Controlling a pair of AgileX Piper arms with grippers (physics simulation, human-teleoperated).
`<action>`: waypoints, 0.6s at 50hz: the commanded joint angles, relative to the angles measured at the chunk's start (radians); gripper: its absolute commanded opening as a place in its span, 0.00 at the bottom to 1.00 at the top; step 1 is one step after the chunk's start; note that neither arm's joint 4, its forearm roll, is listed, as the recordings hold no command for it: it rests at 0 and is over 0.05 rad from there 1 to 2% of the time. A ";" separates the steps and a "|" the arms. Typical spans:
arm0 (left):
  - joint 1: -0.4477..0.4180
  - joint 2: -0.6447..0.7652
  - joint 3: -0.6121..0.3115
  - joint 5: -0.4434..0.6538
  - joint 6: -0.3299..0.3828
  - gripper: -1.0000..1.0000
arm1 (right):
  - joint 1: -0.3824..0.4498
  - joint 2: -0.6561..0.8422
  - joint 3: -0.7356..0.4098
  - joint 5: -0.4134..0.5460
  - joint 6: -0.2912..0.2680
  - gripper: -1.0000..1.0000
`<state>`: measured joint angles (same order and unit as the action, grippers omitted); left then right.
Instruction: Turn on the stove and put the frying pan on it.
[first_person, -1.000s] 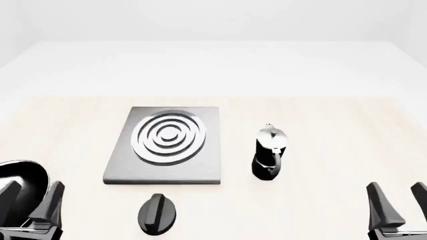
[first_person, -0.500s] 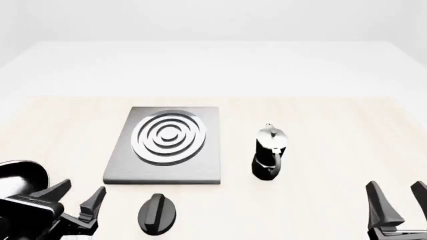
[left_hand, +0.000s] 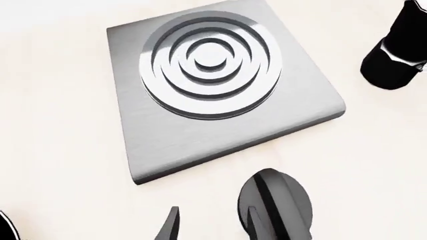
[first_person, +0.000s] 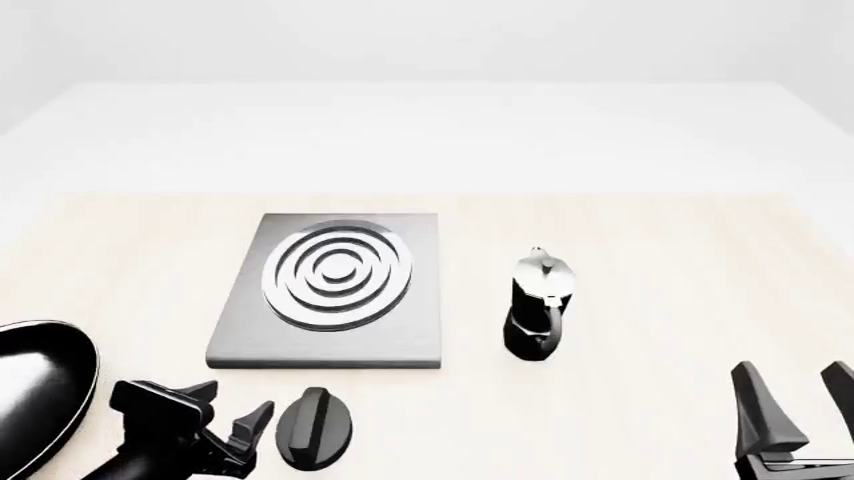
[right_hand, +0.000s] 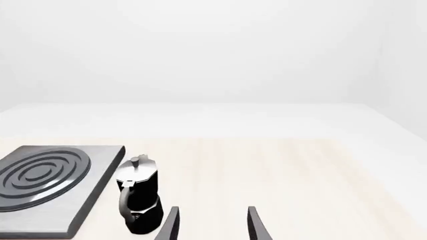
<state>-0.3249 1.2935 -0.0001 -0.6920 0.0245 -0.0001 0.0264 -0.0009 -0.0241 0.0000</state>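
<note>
Swinging in from beside the frying pan (first_person: 38, 395), the left tool (first_person: 230, 420) has crossed toward the knob (first_person: 315, 428) over the last second and now sits just beside it, fingers pointing at it. The right tool (first_person: 798, 412) has not shifted. The pan, stove (first_person: 327, 290) and moka pot (first_person: 539, 305) lie where they were.

The left tool's fingers stand apart, with nothing between them; the right tool's fingers are also spread and empty, low at the near right of the bench (first_person: 667, 250).

The step in hand looks to be turning the knob. In the left wrist view the knob (left_hand: 275, 207) lies ahead of the tool, its raised ridge running roughly along the line of approach, with one finger (left_hand: 170, 227) off to one side and the other near the ridge. To do this well, I would centre the ridge between the fingers before closing, come down low enough to catch the ridge's flanks, not its rounded top, then rotate about the knob's own axis so it turns without sliding on the bench.

The stove (left_hand: 220, 85) is a flat square grey plate with rounded corners and concentric silver rings stepped into its middle; it sits just beyond the knob, bare on top. The pan, glossy black with a thin pale rim, rests at the near left edge of the bench, well apart from the stove; its handle is out of sight.
</note>
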 joint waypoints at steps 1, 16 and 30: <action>-0.049 0.086 0.000 -0.030 -0.014 1.00 | 0.000 -0.001 0.000 0.001 0.000 1.00; -0.075 0.071 0.000 0.012 -0.023 1.00 | 0.000 -0.001 0.000 0.001 0.000 1.00; -0.138 0.185 0.000 -0.055 -0.046 1.00 | 0.000 -0.001 0.000 0.001 0.000 1.00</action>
<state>-0.4265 1.4246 0.0000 -0.7210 -0.0079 -0.0001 0.0252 -0.0010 -0.0228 0.0000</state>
